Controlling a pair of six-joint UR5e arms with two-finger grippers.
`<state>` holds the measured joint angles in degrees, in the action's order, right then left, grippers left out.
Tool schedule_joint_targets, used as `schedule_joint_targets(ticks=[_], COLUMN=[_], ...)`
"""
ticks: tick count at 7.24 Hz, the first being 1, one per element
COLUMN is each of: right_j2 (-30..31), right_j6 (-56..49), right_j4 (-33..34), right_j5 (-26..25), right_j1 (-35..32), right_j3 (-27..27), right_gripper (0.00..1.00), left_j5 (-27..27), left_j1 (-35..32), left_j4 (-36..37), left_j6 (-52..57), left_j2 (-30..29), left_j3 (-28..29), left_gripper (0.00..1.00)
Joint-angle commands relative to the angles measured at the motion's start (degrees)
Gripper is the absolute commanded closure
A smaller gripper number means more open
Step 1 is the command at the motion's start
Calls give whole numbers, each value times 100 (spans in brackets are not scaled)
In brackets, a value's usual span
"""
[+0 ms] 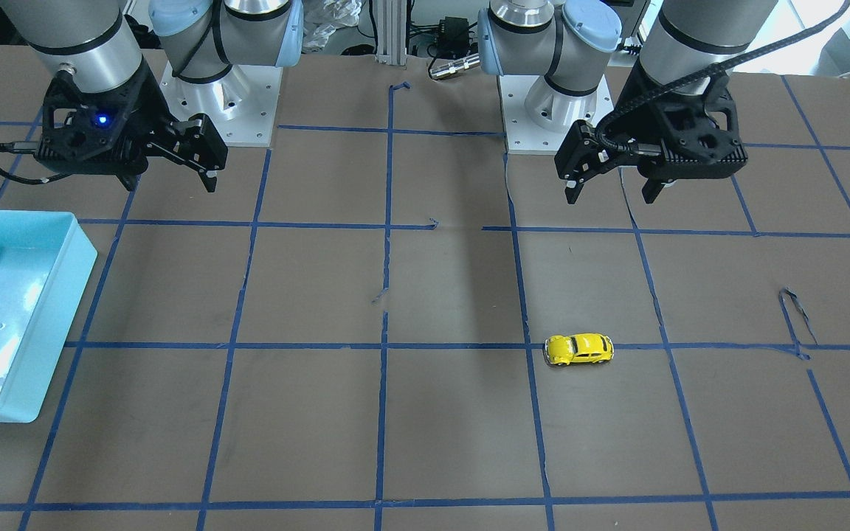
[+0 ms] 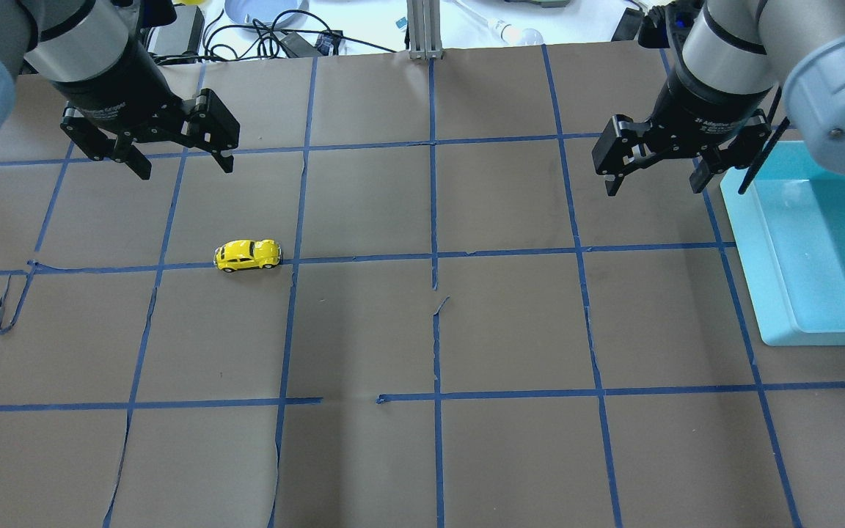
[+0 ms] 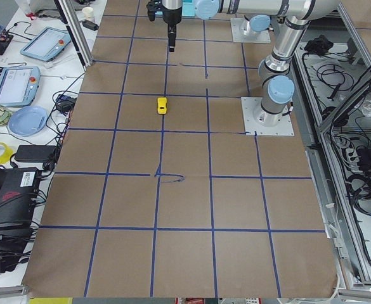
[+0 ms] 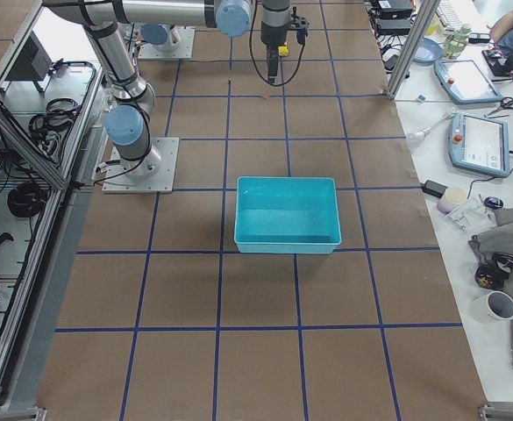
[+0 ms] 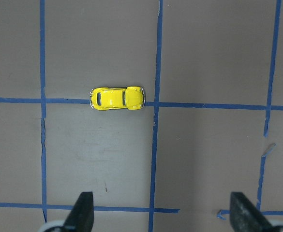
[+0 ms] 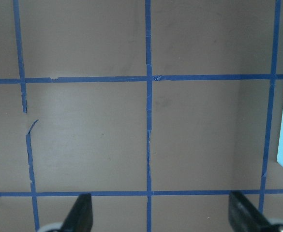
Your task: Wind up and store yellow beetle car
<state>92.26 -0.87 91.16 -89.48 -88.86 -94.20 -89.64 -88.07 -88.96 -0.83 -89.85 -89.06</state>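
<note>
The brown paper-covered table [image 2: 510, 330], gridded with blue tape, lies under both my claws. The turquoise plastic bin [image 2: 826, 337] sits just beside my right claw [image 2: 653, 188], on its outer side and well apart from my left. Both claws hang above the table with their fingers spread wide and nothing in them.

The small glossy yellow beetle car [image 2: 248, 254] rests on its wheels on a tape line, below and a little ahead of my left claw [image 2: 186, 170], with nothing touching it. I judge the task not yet begun: this is the approach. The car lies lengthwise along my finger line, so I would probably need to turn my left wrist, come down, and close across its narrow body.
</note>
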Motion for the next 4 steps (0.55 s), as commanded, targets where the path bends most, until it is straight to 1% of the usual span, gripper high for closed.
schedule_joint_targets(ticks=[1,2,3,4], right_j2=[11,-15,-6,-6], right_j6=[0,0,8,0], right_j4=[-2,7,15,-2], right_j5=[-17,1,18,-17], right_j1=[0,0,0,0], right_j3=[-20,-20,-20,-28], right_gripper=[0,0,0,0], left_j5=[-18,-44,-10,26], left_j1=[27,36,27,27], left_j4=[28,72,359,449], left_j6=[22,74,109,110], left_j2=[-41,-41,-50,-24], left_j3=[-6,-58,-163,-277], left_gripper=[0,0,0,0])
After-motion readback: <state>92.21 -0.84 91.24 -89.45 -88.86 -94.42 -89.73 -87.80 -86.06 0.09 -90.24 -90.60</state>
